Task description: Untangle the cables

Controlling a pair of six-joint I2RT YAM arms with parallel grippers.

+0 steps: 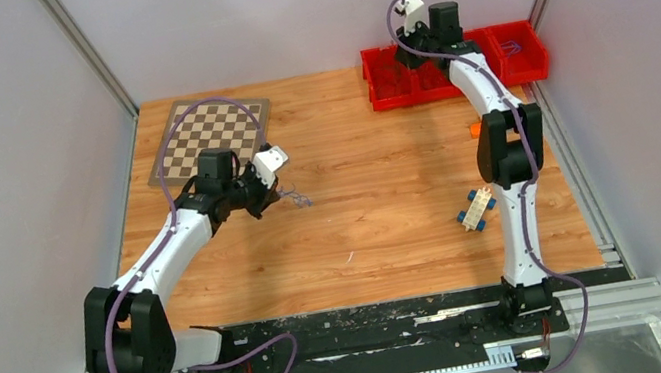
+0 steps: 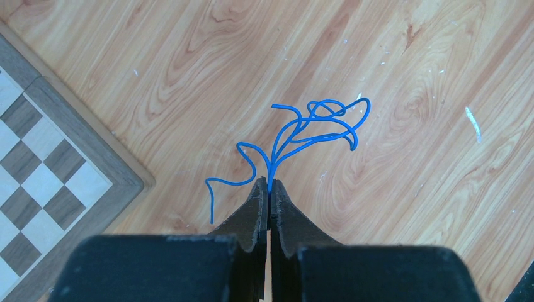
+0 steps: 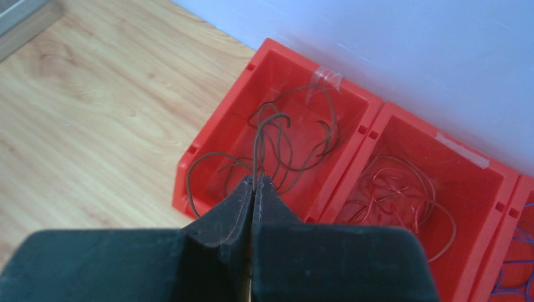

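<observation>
Two grippers: both pressed shut, each pinching one wire.
Left gripper (image 2: 269, 185): nips the blue cable (image 2: 315, 129), whose loops spread over the table (image 2: 409, 63) beside the chessboard (image 2: 50, 170).
Right gripper (image 3: 254, 182): nips a brown cable (image 3: 277, 145) over the left red bin (image 3: 220, 104).
Sorted: red cables (image 3: 397, 189) lie in the next bin (image 3: 415, 123).
Remaining: the blue cable looks unbinned, and the brown bundle is loosely looped.

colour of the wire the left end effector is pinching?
Blue. The wire shows best in the left wrist view.
</observation>
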